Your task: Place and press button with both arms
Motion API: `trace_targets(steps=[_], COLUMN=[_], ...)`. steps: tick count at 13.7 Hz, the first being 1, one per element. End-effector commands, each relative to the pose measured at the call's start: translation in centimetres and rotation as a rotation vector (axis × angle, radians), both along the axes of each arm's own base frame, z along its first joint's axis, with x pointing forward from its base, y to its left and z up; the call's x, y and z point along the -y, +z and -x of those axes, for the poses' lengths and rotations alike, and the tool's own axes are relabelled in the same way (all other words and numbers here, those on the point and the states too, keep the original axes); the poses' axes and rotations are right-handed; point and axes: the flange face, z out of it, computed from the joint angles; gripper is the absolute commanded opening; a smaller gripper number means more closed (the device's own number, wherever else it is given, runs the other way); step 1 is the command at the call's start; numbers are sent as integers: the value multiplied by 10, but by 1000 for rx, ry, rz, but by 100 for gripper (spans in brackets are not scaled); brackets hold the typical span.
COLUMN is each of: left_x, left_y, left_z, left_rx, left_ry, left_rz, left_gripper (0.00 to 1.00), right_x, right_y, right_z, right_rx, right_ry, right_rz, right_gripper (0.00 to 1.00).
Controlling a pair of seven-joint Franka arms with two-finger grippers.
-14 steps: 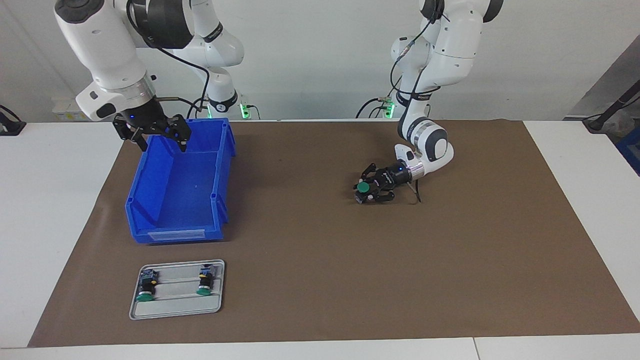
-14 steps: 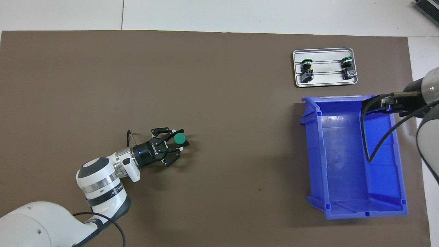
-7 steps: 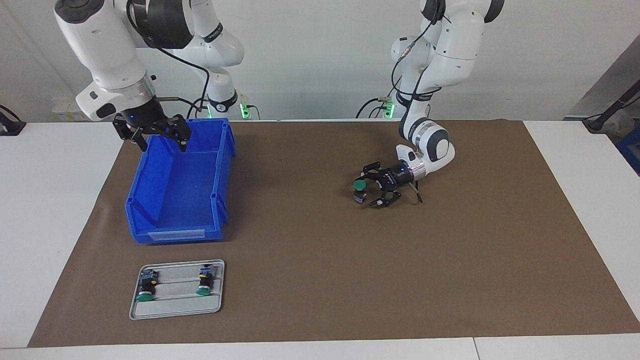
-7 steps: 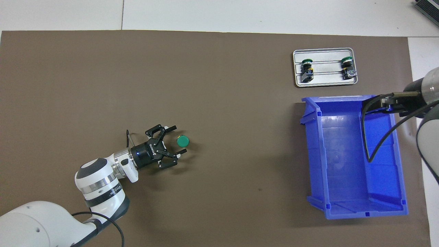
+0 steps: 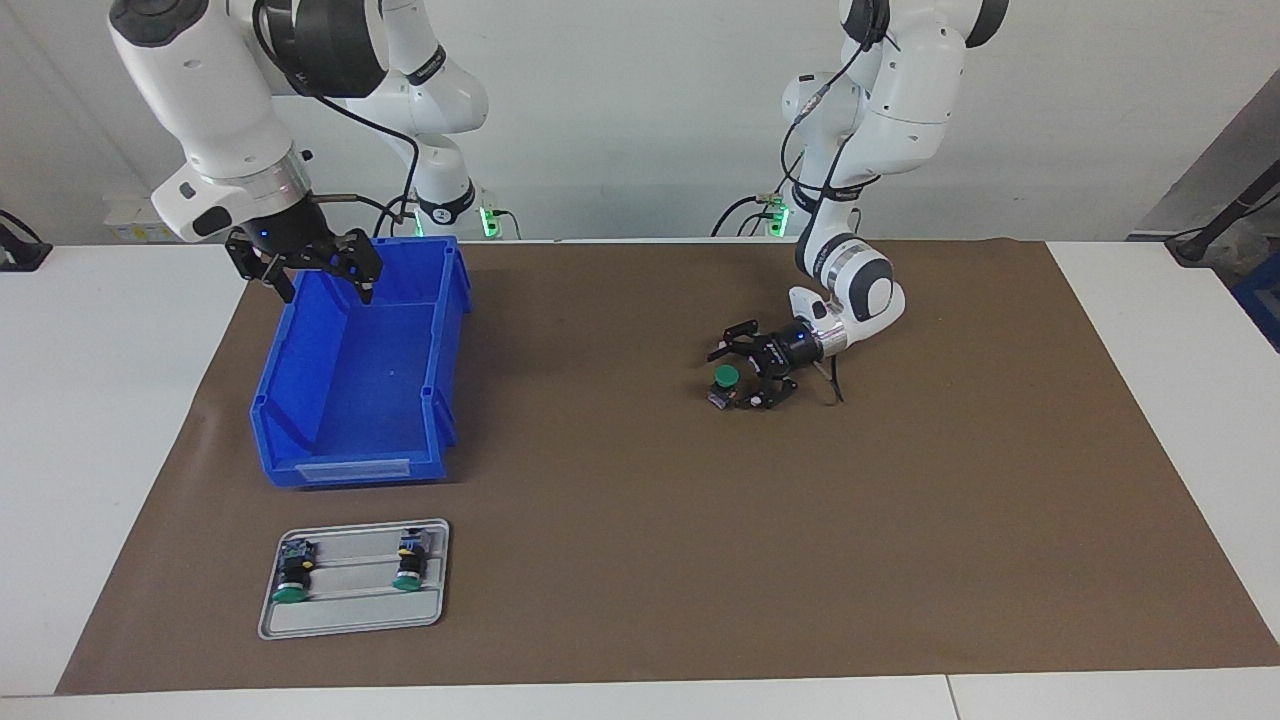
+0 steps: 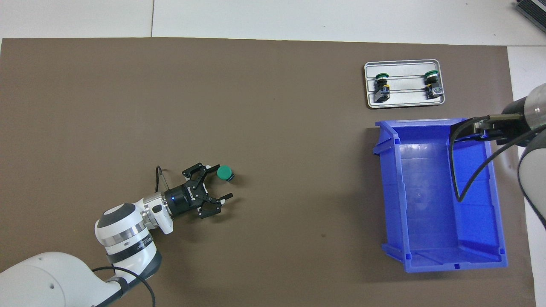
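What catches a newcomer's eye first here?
The blue bin at the right arm's end of the mat, with the open right gripper over its rim. Then the button standing free mid-mat, green cap up, the open left gripper right beside it. Two more buttons lie on a tray.

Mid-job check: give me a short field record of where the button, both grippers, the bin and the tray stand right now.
button: upright on the brown mat, green cap up, free
left gripper: low beside the button, jaws open, holding nothing
right gripper: over the blue bin's end nearer the tray, jaws open, empty, arm waiting
blue bin: on the mat, nothing in it
tray: two more buttons lying on it, farther from the robots than the bin
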Motion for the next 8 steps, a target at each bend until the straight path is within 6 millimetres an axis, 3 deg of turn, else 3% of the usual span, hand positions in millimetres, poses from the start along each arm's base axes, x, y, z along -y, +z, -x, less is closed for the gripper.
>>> trace_targets(steps=[1,5,8], left_x=[-23,-103,-138], left_y=[-3,5,32], left_z=[2,-25,-56], left_rx=[18,28,-10], left_ry=[24,13,90], left_rz=[-9,-58,8], left_gripper=[98,91,91], right_x=[0,0,0], right_y=[1,1,1], right_z=[5,5,5], right_rx=[2,2,2], right_ry=[18,18,19], right_rz=[-7,-7,-7], right_gripper=[100,100,100])
